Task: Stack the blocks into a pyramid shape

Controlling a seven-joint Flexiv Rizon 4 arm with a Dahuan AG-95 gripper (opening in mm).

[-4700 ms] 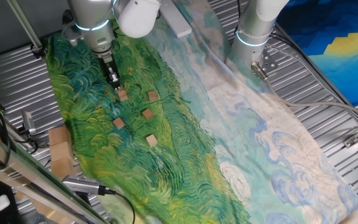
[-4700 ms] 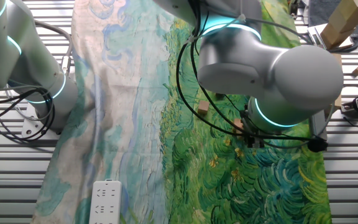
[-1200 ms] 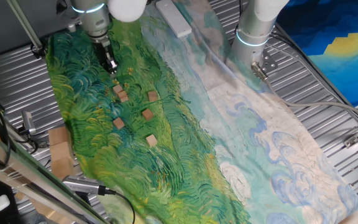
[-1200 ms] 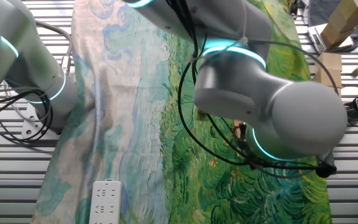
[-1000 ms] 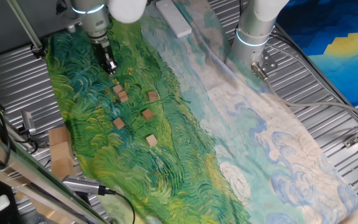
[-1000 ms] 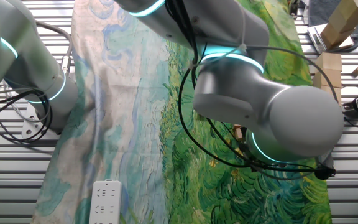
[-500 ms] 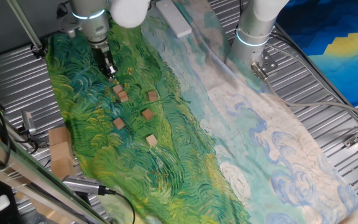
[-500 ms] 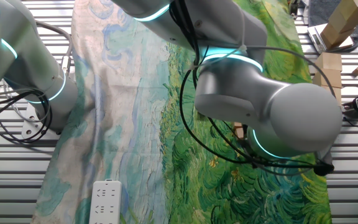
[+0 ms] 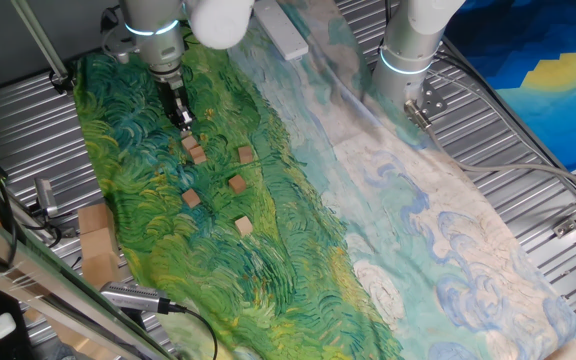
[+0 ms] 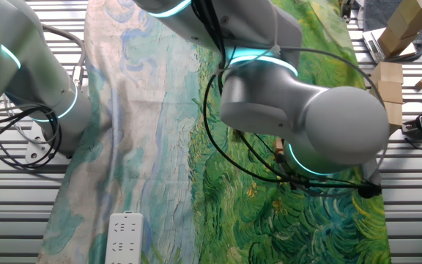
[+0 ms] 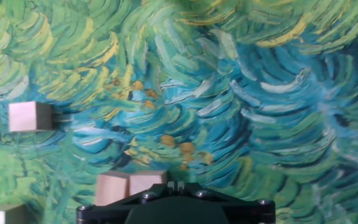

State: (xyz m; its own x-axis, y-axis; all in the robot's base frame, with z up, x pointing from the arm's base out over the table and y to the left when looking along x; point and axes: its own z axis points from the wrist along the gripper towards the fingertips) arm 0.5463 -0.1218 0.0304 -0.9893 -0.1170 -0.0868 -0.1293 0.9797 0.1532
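Since half a second ago my arm has drifted slightly down the cloth, so the pincer (image 9: 182,120) now hangs just above the joined pair of blocks (image 9: 194,149). Its tips are closed; they are dark and tiny in the fixed view, and the hand view shows only the housing. I see nothing held.

Two blocks sit touching side by side, which I judge to be the start of the pyramid's base row; they show in the hand view (image 11: 130,186) right beneath the housing. Four others lie apart on the green painted cloth (image 9: 298,240) over the worktop: one (image 9: 245,154) to the right of the pair, one (image 9: 237,184) below that, then one (image 9: 191,198) and the nearest (image 9: 243,226) further toward the camera.

Being cubes, they have no long axis; the pair's joined line runs roughly along the cloth's length.
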